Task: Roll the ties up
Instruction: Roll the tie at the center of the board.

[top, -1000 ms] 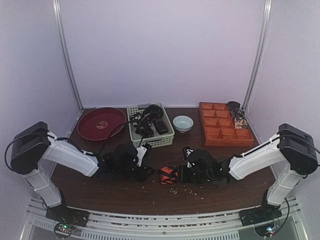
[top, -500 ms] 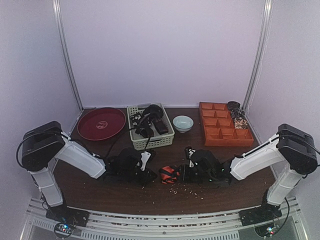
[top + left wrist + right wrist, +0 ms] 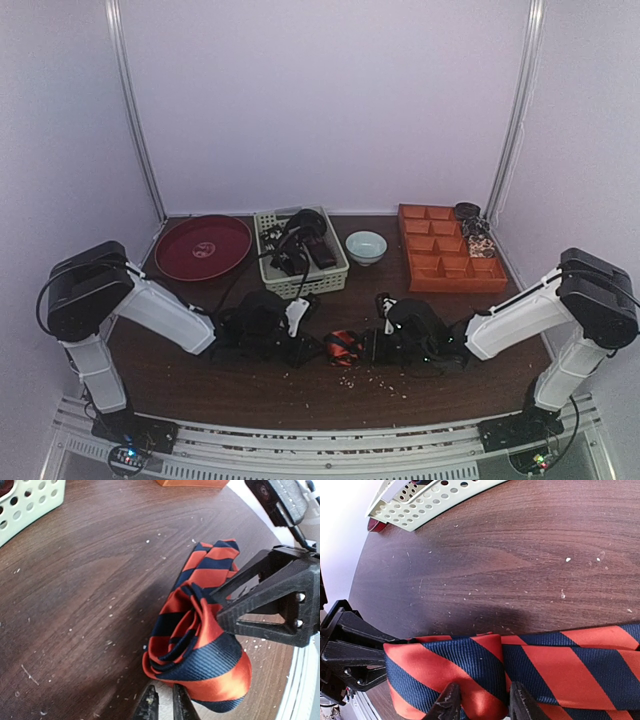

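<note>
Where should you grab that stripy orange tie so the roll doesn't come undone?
Grab the tie around its rolled end, coming down from above and pinching its two curved sides. The layers spiral there, so squeezing across them probably keeps the coil shut. The tail lies flat on the table, hard to get under.

On the table (image 3: 200,380), the tie (image 3: 343,347) is laid at lower centre, between the left gripper (image 3: 306,346) and the right gripper (image 3: 369,347). Behind it the basket (image 3: 300,286) is set, the plate (image 3: 185,255) at its left, the bowl (image 3: 366,246) and compartment tray (image 3: 440,286) at its right.
</note>
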